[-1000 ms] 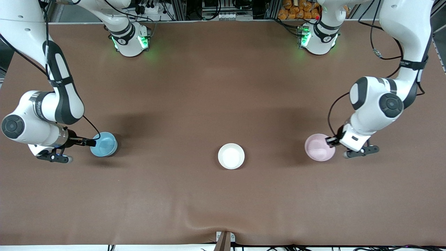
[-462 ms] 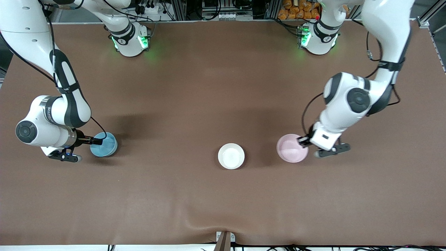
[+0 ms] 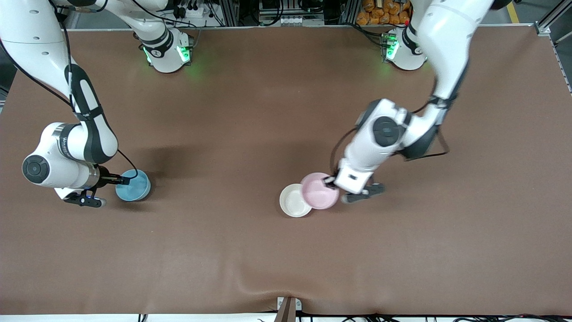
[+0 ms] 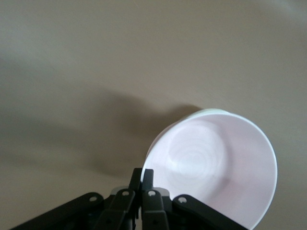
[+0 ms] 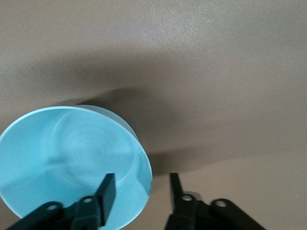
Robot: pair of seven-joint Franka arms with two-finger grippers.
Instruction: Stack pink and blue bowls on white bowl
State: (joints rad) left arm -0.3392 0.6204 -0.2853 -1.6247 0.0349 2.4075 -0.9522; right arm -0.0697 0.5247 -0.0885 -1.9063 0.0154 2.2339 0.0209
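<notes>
Left tool (image 3: 331, 181) gripping pink bowl (image 3: 318, 191) over white bowl (image 3: 292, 202), right tool (image 5: 140, 191) parted astride blue bowl (image 3: 134, 185) rim

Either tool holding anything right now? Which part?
Left tool is shut on the pink bowl at its rim, over the white bowl. Right tool straddles the blue bowl rim, fingers apart, nothing gripped yet.

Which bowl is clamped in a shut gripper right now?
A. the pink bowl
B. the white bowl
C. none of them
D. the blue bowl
A: the left gripper is shut on the pink bowl's rim, holding it partly over the white bowl, while the right gripper has its fingers apart astride the blue bowl's wall.
</notes>
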